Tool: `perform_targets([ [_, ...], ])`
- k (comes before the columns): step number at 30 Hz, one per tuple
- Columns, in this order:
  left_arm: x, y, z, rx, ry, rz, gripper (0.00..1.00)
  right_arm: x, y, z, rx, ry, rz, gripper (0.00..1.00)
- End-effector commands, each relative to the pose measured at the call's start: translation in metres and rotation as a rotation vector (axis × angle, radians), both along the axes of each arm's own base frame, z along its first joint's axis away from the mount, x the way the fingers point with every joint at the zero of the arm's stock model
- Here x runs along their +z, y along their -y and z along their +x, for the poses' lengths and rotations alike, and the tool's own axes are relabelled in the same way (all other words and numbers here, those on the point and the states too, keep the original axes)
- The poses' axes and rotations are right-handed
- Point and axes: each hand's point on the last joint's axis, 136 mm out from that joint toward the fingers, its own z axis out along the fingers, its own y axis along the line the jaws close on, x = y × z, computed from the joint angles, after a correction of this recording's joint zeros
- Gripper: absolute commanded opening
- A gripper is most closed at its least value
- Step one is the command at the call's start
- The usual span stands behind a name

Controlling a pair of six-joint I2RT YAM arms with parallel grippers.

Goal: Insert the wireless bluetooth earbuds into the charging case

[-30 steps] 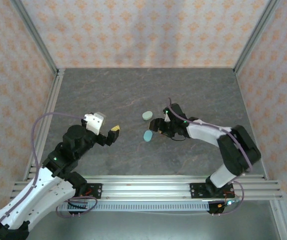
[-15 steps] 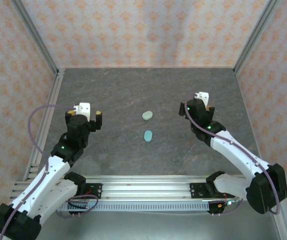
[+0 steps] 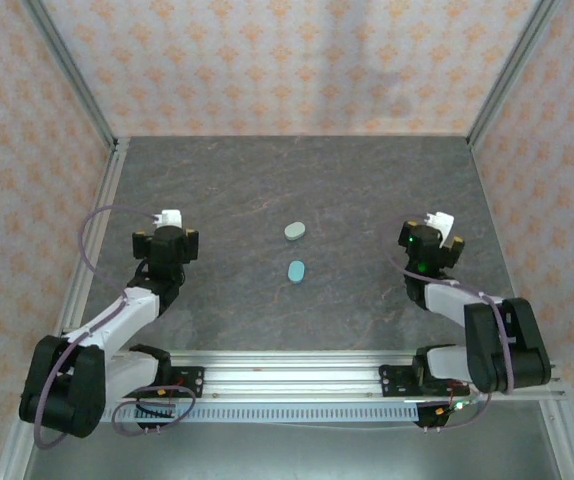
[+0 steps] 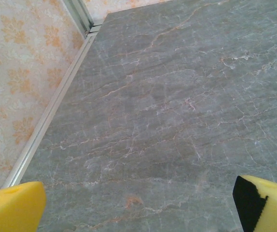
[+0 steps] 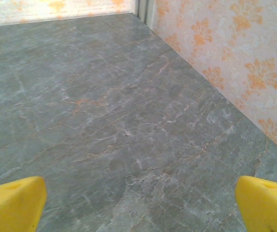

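Two small oval cases lie on the grey table (image 3: 367, 180) near its middle, the mint case (image 3: 295, 231) farther from the arm bases and the teal case (image 3: 296, 270) just nearer, apart from each other. Whether either lid is up is too small to tell. The left gripper (image 3: 166, 238) hangs over the left side of the table and the right gripper (image 3: 430, 243) over the right side. The cases sit between them, about level with both and well apart from each. Both grippers are spread wide and hold nothing. In the left wrist view its yellow pads (image 4: 10, 205) stand at the two bottom corners with only bare table between them, and the papered wall (image 4: 22, 72) runs along the left. The right wrist view is much the same, pads (image 5: 13, 203) far apart over bare stone, with the wall on the right
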Motion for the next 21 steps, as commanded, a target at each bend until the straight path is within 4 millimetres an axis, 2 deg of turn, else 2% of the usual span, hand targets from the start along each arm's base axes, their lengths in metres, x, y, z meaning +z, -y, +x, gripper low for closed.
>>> perform_targets([
  [1, 0.021, -0.001, 0.016, -0.012, 0.122, -0.051, 1.0, 0.021, -0.002, 0.016, 0.026, 0.211, 0.08, 0.99],
  [4, 0.019, -0.003, 0.027, -0.007, 0.135, -0.118, 1.0, 0.008, -0.009, 0.022, 0.074, 0.207, 0.087, 0.99],
  [9, -0.002, 0.014, 0.045, -0.105, 0.133, -0.148, 1.0, -0.005, -0.012, 0.028, 0.094, 0.174, 0.084, 0.99],
  [13, -0.015, 0.018, 0.048, -0.124, 0.16, -0.154, 1.0, -0.007, -0.008, 0.039, 0.061, 0.119, 0.08, 0.99],
  [17, -0.032, 0.023, 0.059, -0.151, 0.127, -0.153, 1.0, -0.007, -0.008, 0.038, 0.062, 0.121, 0.082, 0.99],
  [21, -0.036, 0.012, 0.064, -0.119, 0.103, -0.207, 1.0, -0.008, -0.008, 0.038, 0.065, 0.118, 0.083, 0.99],
])
